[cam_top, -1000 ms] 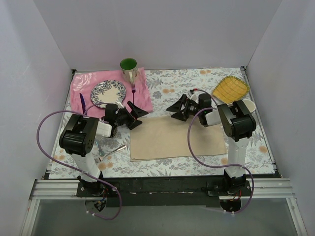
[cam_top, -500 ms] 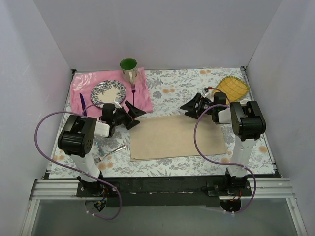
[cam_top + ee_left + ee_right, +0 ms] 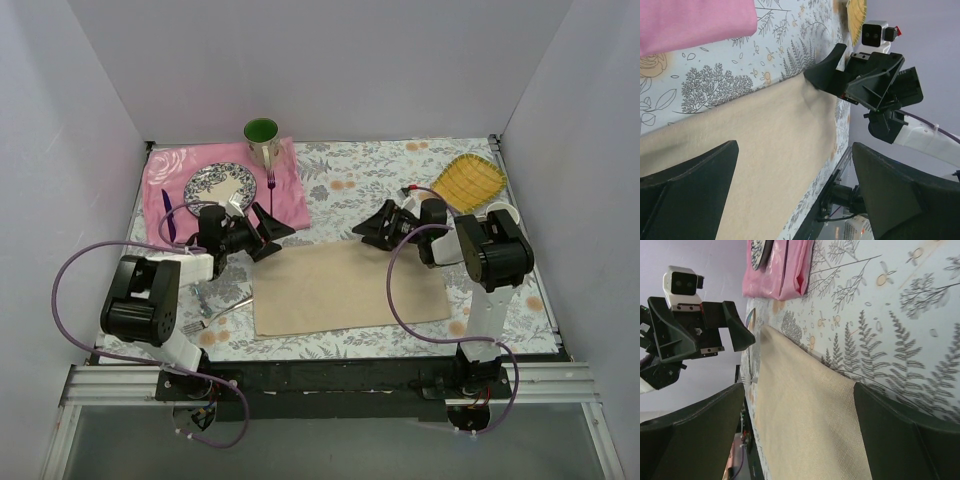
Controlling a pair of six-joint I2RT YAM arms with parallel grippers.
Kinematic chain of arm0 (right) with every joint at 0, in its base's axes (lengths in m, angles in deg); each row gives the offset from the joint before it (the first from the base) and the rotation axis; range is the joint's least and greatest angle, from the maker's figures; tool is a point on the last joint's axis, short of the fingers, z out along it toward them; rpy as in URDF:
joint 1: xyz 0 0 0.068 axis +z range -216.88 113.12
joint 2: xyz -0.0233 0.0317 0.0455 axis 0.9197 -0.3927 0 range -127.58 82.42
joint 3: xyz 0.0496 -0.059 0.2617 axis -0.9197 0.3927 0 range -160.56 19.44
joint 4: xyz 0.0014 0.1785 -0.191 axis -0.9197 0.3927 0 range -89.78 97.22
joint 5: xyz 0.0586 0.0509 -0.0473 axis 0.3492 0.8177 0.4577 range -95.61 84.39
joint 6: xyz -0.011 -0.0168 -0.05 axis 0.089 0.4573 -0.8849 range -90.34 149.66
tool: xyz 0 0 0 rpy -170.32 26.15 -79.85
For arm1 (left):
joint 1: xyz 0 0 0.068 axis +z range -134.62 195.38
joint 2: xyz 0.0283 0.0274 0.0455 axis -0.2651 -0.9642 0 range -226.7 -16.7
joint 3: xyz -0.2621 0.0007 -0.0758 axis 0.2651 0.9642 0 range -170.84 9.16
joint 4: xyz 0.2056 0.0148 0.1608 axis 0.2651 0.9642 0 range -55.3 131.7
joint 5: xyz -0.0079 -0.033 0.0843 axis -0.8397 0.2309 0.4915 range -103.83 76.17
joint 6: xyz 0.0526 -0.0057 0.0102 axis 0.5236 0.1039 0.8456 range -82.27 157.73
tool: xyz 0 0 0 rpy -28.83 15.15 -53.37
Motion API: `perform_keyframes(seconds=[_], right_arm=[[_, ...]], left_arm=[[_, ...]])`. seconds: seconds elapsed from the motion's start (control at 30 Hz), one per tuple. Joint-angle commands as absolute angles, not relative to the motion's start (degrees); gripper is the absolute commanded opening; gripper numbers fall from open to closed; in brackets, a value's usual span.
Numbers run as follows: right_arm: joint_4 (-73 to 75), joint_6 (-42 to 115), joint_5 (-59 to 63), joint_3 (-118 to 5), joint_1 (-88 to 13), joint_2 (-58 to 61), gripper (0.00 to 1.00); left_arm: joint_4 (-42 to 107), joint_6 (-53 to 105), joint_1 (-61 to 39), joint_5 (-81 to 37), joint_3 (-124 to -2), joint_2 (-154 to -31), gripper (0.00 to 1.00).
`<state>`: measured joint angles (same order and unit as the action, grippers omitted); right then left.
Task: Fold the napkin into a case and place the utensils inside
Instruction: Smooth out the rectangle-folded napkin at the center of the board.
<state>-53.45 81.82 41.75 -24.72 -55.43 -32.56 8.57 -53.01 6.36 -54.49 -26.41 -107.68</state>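
The beige napkin (image 3: pixel 350 290) lies flat and unfolded in the middle of the floral table. My left gripper (image 3: pixel 265 232) hovers open at its far left corner and points right. In the left wrist view that gripper (image 3: pixel 795 200) has mostly napkin (image 3: pixel 750 140) showing between its fingers. My right gripper (image 3: pixel 375 228) is open over the far edge and faces left. In the right wrist view it (image 3: pixel 800 440) frames the napkin's far edge. A pale fork (image 3: pixel 222 310) lies left of the napkin by the left arm. The spoon cannot be picked out for certain.
A pink mat (image 3: pixel 290 195) at the back left carries a patterned plate (image 3: pixel 218 185), a purple fork (image 3: pixel 271 182) and a dark purple utensil (image 3: pixel 167 210). A green cup (image 3: pixel 262 135) stands on its back right corner. A yellow dish (image 3: pixel 468 180) and a white bowl (image 3: pixel 505 212) sit at the right.
The napkin has slid a little to the left and nearer. The left arm's elbow swung left. The right gripper went right, then back left along the far edge.
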Motion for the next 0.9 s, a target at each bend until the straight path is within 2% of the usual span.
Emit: perform_keyframes(seconds=[0.0, 0.33, 0.5, 0.87], right_arm=[[-54.36, 85.72, 40.01, -23.09, -52.03, -34.91, 0.99], [-43.93, 81.52, 44.92, -30.21, -52.64, -29.47, 0.99], [-46.71, 89.06, 47.13, -23.91, -51.5, -23.75, 0.99], [-46.37, 83.98, 46.07, -23.35, -54.21, -29.72, 0.99]], left_arm=[[8.78, -53.06, 6.41, -53.65, -25.56, -108.62, 0.98], [9.92, -50.6, 6.76, -46.7, -26.09, -117.24, 0.97], [10.44, -50.51, 6.76, -46.35, -26.52, -117.86, 0.97], [12.55, -48.23, 7.03, -45.2, -25.91, -116.89, 0.96]])
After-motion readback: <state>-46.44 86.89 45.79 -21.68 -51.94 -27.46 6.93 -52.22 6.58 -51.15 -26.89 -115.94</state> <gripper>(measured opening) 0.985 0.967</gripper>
